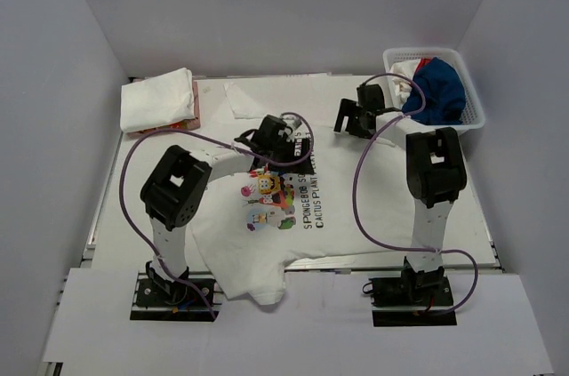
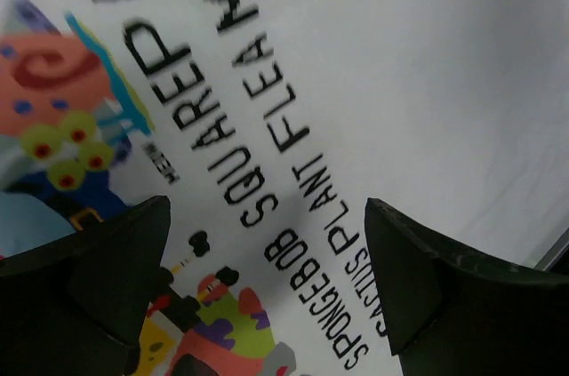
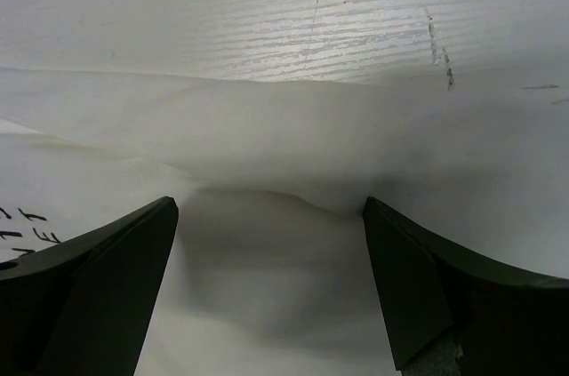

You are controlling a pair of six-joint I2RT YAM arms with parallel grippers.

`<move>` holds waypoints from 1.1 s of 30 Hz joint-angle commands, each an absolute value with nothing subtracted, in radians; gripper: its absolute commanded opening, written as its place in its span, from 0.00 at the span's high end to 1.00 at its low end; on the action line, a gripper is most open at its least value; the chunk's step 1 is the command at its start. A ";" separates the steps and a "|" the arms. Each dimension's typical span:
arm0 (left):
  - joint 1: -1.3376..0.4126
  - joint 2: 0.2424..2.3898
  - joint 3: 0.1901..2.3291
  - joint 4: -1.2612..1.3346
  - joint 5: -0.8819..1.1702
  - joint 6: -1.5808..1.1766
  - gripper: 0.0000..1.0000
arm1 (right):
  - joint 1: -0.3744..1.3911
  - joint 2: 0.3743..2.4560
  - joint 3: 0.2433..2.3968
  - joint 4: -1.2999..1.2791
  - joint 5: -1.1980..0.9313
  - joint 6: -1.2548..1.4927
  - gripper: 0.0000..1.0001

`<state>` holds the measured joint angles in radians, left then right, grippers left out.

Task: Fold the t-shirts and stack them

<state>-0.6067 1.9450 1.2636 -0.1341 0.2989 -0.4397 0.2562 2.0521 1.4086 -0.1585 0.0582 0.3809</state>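
The left arm (image 1: 178, 189) is bending inward over the table (image 1: 120, 216), its left gripper (image 2: 267, 212) hanging wide open and empty just above the lettering of the printed t-shirt (image 1: 347, 185). The right arm (image 1: 434, 172) is reaching forward, its right gripper (image 3: 269, 212) gaping equally wide over a rumpled fold at that shirt's far edge. The printed t-shirt is lying spread across the table's middle, a folded white t-shirt (image 1: 157, 100) is sitting far left, and a blue t-shirt (image 1: 437, 92) is bunching in the basket (image 1: 471, 118).
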 commanded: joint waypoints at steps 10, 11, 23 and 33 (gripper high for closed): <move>-0.672 1.983 1.095 -0.245 0.198 -0.445 0.00 | 0.268 2.063 1.479 -0.183 0.141 0.439 0.09; -0.681 1.983 1.086 -0.264 0.187 -0.445 0.00 | 0.265 2.051 1.467 -0.172 0.138 0.431 0.09; -0.699 1.931 0.976 -0.432 0.002 -0.466 0.00 | 0.311 1.842 1.187 -0.117 0.097 0.416 0.09; -0.742 1.976 1.037 -0.521 -0.116 -0.485 0.00 | 0.313 2.000 1.333 -0.112 0.083 0.440 0.09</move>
